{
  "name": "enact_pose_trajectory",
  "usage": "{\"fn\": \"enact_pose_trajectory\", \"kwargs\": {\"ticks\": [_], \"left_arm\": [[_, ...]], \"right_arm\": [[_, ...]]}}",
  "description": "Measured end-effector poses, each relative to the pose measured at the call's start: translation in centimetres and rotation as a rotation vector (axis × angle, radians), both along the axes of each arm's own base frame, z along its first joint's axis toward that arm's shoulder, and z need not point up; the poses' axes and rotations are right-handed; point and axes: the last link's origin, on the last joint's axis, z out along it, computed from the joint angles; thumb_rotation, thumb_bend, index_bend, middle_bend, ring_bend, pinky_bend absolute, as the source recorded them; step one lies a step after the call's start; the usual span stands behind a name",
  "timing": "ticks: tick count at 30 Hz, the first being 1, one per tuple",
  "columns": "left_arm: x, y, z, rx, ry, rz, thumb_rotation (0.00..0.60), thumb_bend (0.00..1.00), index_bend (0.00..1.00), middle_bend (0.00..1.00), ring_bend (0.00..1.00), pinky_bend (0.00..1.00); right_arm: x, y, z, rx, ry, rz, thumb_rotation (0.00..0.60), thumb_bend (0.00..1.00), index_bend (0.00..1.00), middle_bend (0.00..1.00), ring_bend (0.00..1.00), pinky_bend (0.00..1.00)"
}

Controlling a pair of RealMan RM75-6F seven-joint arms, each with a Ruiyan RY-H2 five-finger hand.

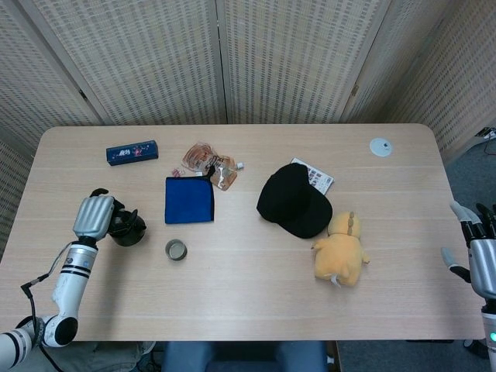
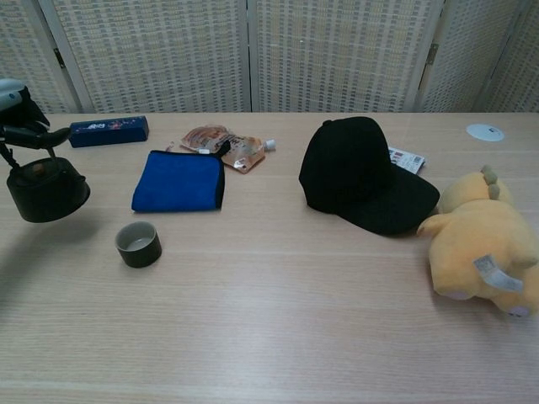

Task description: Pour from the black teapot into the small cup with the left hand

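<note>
- Left hand (image 1: 93,216) grips the teapot (image 2: 48,188) by its handle, lifted off the table (image 1: 248,294), left of the cup (image 2: 138,244).
- The back of that hand is partly cut off in the chest view.
- Right hand (image 1: 479,260) sits half out of frame, fingers spread, holding nothing.

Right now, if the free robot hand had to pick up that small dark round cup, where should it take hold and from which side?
Probably by the rim, from straight above: the small dark round cup stands upright, mouth open upward, with bare table around it. The blue folded cloth lies behind it, apart, so a side pinch across the low wall should also work.
</note>
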Motion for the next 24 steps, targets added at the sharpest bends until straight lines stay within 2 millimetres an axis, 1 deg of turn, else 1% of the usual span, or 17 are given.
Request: {"fn": "enact_pose_trajectory", "kwargs": {"ticks": [2, 9, 16, 18, 24], "left_arm": [[0.1, -0.1, 0.0, -0.004, 0.000, -0.008, 0.352, 0.40, 0.96, 1.00, 0.97, 0.21], [0.8, -0.7, -0.1, -0.019, -0.001, -0.046, 0.392, 0.40, 0.93, 1.00, 0.94, 0.23], [2.0, -1.5, -0.4, -0.036, -0.008, -0.093, 0.482, 0.40, 0.91, 1.00, 0.93, 0.24], [2.3, -1.7, -0.4, -0.042, -0.007, -0.106, 0.486, 0.40, 0.91, 1.00, 0.93, 0.26], [2.8, -2.0, -0.3, -0.045, -0.002, -0.127, 0.495, 0.40, 0.91, 1.00, 0.92, 0.33]], "right_arm": [[0.0, 0.0, 0.0, -0.001, 0.001, 0.001, 0.600, 0.27, 0.14, 0.21, 0.08, 0.07], [0.2, -0.1, 0.3, -0.005, 0.008, 0.007, 0.600, 0.27, 0.14, 0.21, 0.08, 0.07], [0.9, -0.6, 1.2, -0.021, 0.018, 0.035, 0.600, 0.27, 0.14, 0.21, 0.08, 0.07], [1.0, -0.8, 1.5, -0.028, 0.022, 0.039, 0.600, 0.27, 0.14, 0.21, 0.08, 0.07], [1.3, -0.9, 2.1, -0.048, 0.023, 0.048, 0.600, 0.27, 0.14, 0.21, 0.08, 0.07]]}}
